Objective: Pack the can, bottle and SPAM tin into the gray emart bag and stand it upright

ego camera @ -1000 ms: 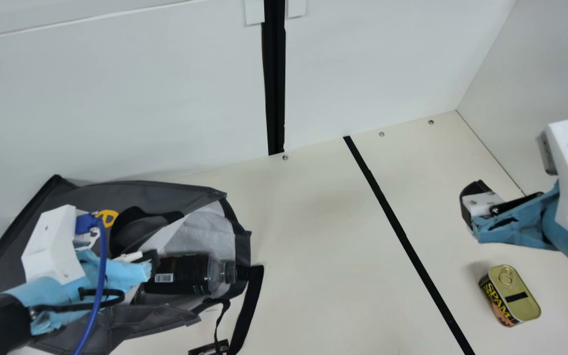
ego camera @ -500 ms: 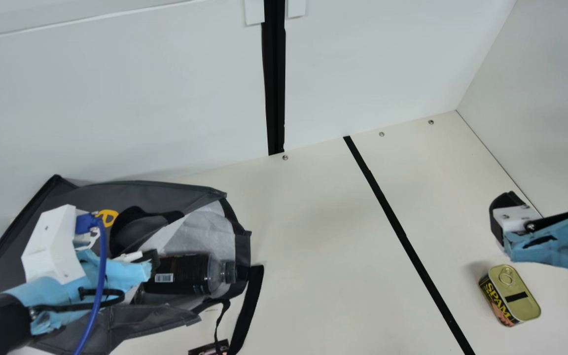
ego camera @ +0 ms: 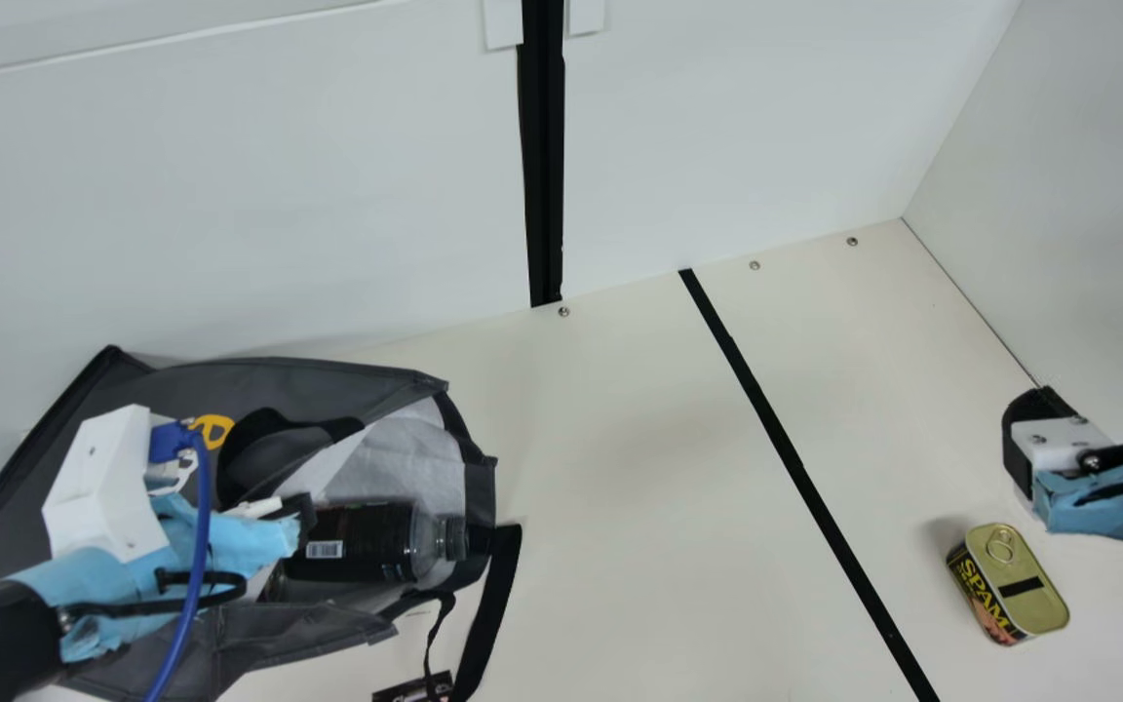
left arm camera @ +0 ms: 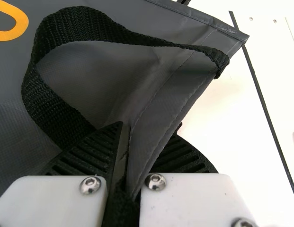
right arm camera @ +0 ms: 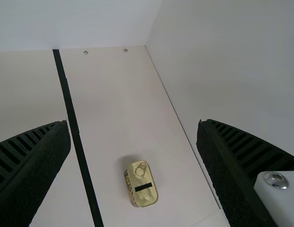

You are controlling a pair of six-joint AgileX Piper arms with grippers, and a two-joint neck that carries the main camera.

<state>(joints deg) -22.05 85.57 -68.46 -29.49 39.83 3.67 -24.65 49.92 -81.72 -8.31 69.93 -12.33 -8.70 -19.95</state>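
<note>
1. Gray emart bag (ego camera: pixel 279 380) is creased, smooth-ish fabric with a pale lining, lying open on the cream counter (ego camera: pixel 620 468). Its black handle (left arm camera: pixel 80 23) is coarse woven webbing.
2. Bottle (ego camera: pixel 357 546) is on its side in the bag's mouth, dark label, clear rounded shoulder.
3. SPAM tin (ego camera: pixel 1034 595) is on the counter past the black strip (ego camera: pixel 795 463): rounded rectangle, shiny gold metal lid, ring pull.
4. Left tool (ego camera: pixel 302 517): ribbed fingers pinched on the bag's edge.
5. Right tool (ego camera: pixel 1020 444): spread wide, holding nothing, near the tin.
</note>
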